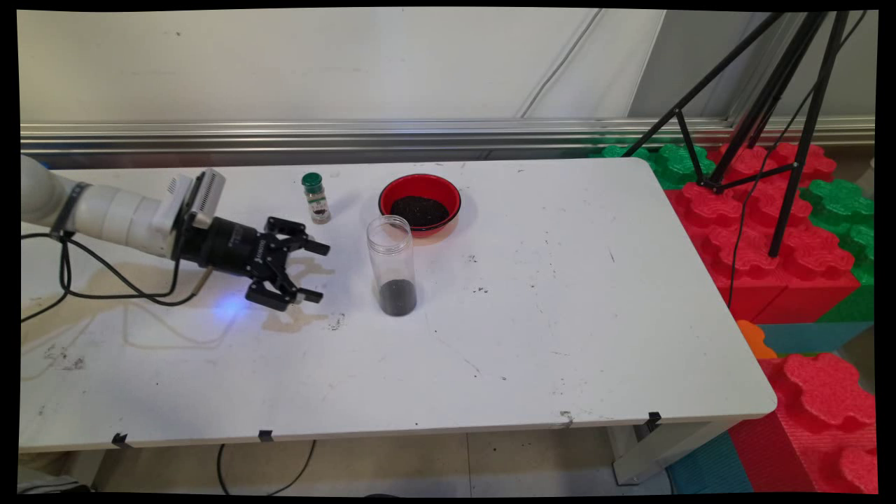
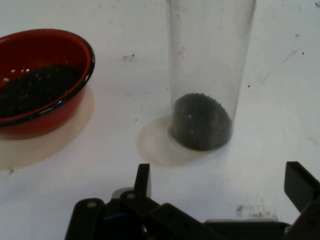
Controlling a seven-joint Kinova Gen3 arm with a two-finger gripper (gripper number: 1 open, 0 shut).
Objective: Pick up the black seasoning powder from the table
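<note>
Your hand (image 1: 311,271) hung open beside the jar (image 1: 392,266) — nothing held.
Jar stood upright on the surface (image 1: 560,336), dark grains inside — bowl (image 1: 420,204) just behind it.

White arm (image 1: 105,210), black gripper (image 1: 316,271), black cables (image 1: 105,280) hanging.

Clear jar (image 2: 207,75): top cut off in hand view. Red bowl (image 2: 40,82): left side cut off. Spice bottle (image 1: 316,198): label unreadable.
</note>
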